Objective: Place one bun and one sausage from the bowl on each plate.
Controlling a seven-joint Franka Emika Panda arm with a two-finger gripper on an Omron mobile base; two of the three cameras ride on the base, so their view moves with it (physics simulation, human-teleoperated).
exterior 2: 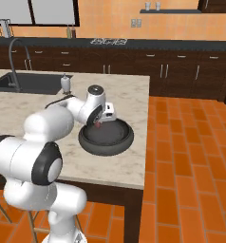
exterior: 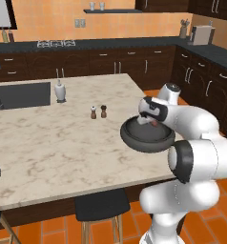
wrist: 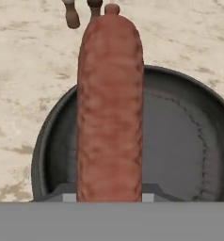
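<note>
My gripper (wrist: 109,195) is shut on a reddish-brown sausage (wrist: 110,108), which sticks out lengthwise from between the fingers. Under it lies the wide dark bowl (wrist: 38,155), whose grey inside looks bare around the sausage. From the base, the gripper (exterior: 153,122) hangs over the bowl (exterior: 134,142) near the island's right edge, with a bit of the sausage (exterior: 155,124) showing below the hand. In the right base view the gripper (exterior 2: 98,123) sits just above the bowl (exterior 2: 105,150). The bun is out of view.
Two small shakers (exterior: 98,112) stand just beyond the bowl. A white dispenser (exterior: 60,90) stands by the sink (exterior: 20,95) at the far left. The marble counter's edge (exterior 2: 145,142) runs right beside the bowl. Dark stools (exterior: 101,205) sit below the front edge.
</note>
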